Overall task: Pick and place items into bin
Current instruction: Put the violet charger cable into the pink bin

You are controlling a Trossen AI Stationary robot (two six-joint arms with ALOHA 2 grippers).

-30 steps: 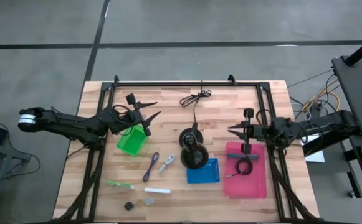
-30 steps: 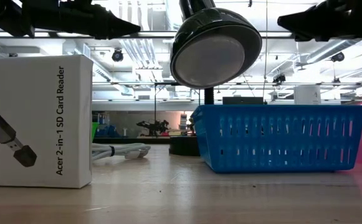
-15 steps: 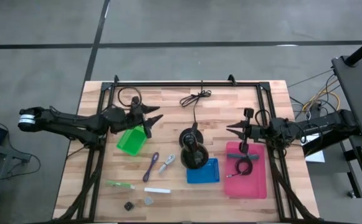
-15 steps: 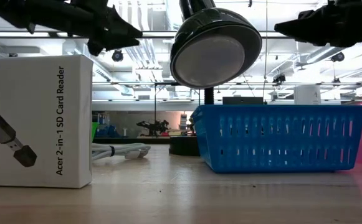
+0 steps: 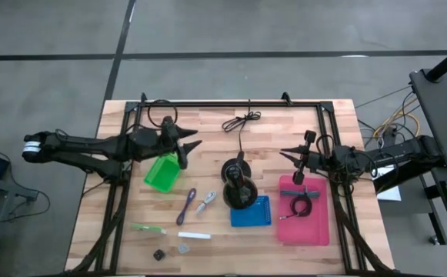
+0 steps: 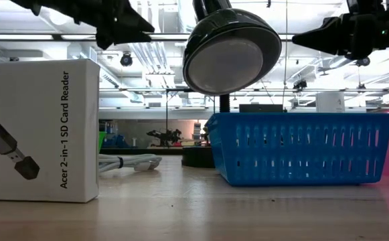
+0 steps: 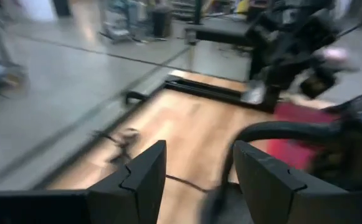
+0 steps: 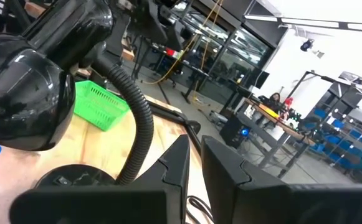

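Both arms crept inward, left fingers (image 5: 190,146) beyond green bin (image 5: 162,172).

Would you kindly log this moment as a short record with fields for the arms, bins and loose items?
left pincer: open, empty, above the table beside the green bin
right pincer: shut, empty, above the table near the pink bin
pink bin contents: black cable coil
blue bin: beside the black stand
loose on table: purple tool, green stick, white stick, two small cubes
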